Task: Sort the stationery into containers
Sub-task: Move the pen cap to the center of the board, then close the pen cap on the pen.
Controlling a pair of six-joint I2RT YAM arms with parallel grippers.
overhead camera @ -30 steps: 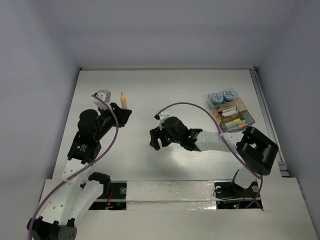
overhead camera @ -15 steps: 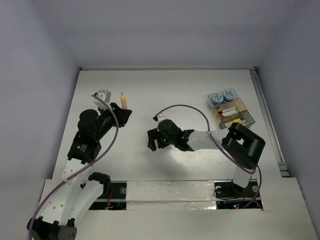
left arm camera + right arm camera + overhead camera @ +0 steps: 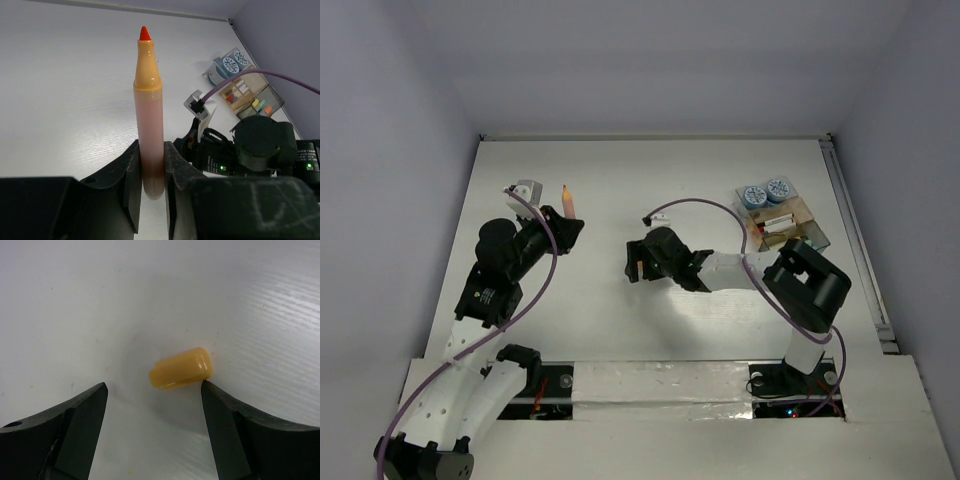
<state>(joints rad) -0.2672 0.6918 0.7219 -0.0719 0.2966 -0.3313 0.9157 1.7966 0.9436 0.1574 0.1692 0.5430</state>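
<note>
My right claw (image 3: 154, 390) has just shifted to hang wide open over the yellow cap (image 3: 181, 368) lying mid-scene on the tabletop (image 3: 620, 180), while my left claw (image 3: 151, 167) clamps the uncapped orange marker (image 3: 148, 115) upright at left, so recapping probably comes next.

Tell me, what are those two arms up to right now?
Left gripper shut on uncapped orange marker. Right gripper open, framing yellow cap on table. Nothing blocking it.

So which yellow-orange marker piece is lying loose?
The short yellow-orange plastic cap, on its side between the fingers of the open right gripper; the long red-tipped marker stands clamped in the left gripper.
</note>
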